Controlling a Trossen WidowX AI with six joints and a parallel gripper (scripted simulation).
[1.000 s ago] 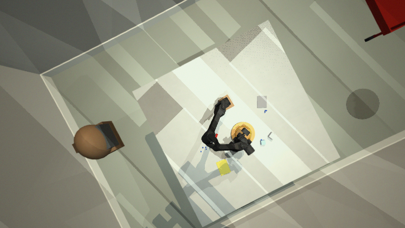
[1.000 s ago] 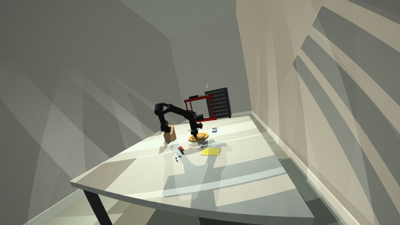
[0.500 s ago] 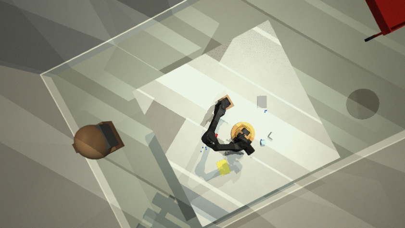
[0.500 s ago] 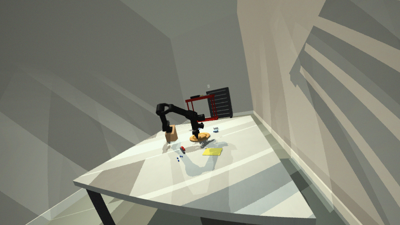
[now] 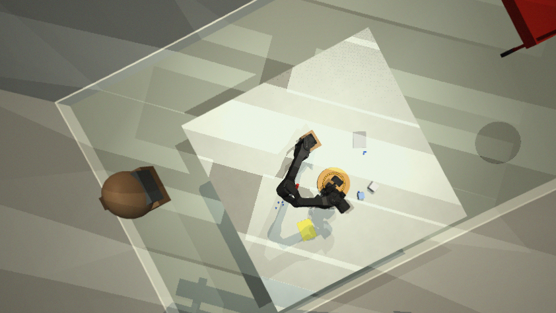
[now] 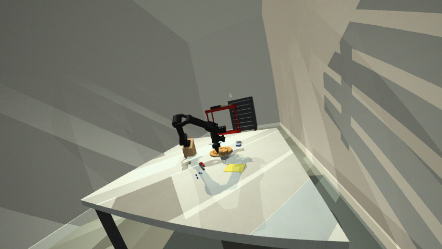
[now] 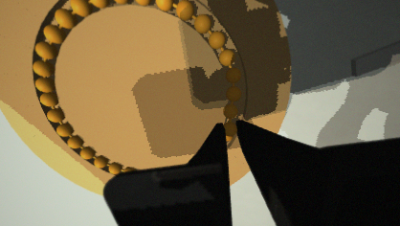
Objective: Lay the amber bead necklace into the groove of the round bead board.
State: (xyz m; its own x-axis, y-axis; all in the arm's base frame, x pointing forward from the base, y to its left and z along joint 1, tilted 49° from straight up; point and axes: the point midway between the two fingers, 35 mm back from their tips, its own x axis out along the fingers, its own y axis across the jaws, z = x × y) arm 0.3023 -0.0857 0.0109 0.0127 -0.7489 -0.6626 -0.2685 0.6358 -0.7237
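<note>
The round wooden bead board [image 5: 319, 180] [image 6: 211, 153] [image 7: 16, 96] lies flat on the table. The amber bead necklace [image 5: 333, 173] [image 7: 44, 84] forms a ring on it. In the wrist view its left beads sit in the dark groove. On the right, beads near the fingers lie toward the inner side, with the groove's outer edge showing beyond them. My gripper [image 6: 218, 151] [image 7: 229, 127] is low at the board and shut on a bead of the necklace at the ring's lower right. My fingers hide the lower part of the ring, and the arm covers some of it in the top view.
A yellow sheet [image 5: 306, 229] [image 6: 234, 167] lies near the board. A red and black object [image 6: 201, 165] lies beside it, with small blue bits [image 5: 280, 203]. A light blue block [image 5: 360, 195], a white block [image 5: 373, 187] and a grey square [image 5: 359, 139] lie on the board's other side.
</note>
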